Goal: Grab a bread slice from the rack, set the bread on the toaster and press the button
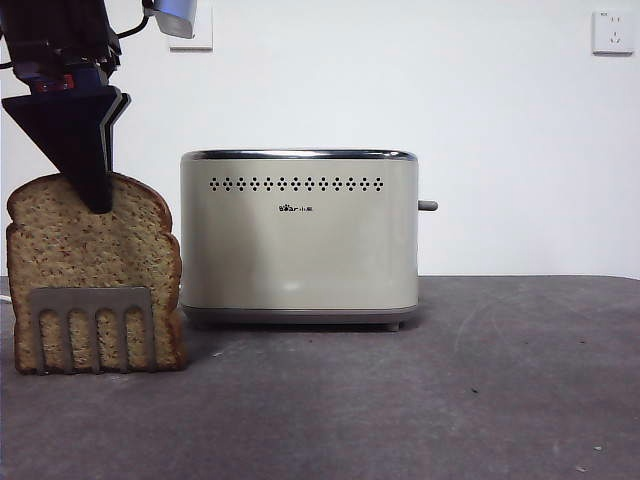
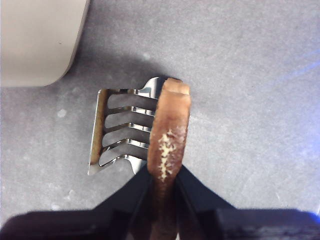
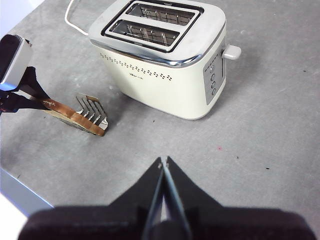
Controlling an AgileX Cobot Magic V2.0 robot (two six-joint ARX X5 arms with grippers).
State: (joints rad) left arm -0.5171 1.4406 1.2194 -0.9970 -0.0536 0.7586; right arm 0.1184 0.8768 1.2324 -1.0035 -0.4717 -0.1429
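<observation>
The slice of bread (image 1: 90,260) stands upright in the rack (image 1: 90,302) to the left of the toaster (image 1: 300,250). My left gripper (image 1: 98,200) comes down from above and is shut on the slice's rounded top crust. In the left wrist view the jaws (image 2: 164,172) pinch the crust edge of the bread (image 2: 170,125), with the rack's prongs (image 2: 120,125) beside it. The button (image 1: 428,205) juts from the toaster's right end. My right gripper (image 3: 163,161) hangs shut and empty above the table, looking at the toaster (image 3: 160,75), button (image 3: 232,51), rack (image 3: 92,107) and bread (image 3: 75,119).
The toaster's two slots (image 3: 150,25) face up. A white cable (image 3: 72,20) runs behind the toaster. The table's edge (image 3: 20,192) lies near the rack. A white wall socket (image 1: 612,32) sits at the back right.
</observation>
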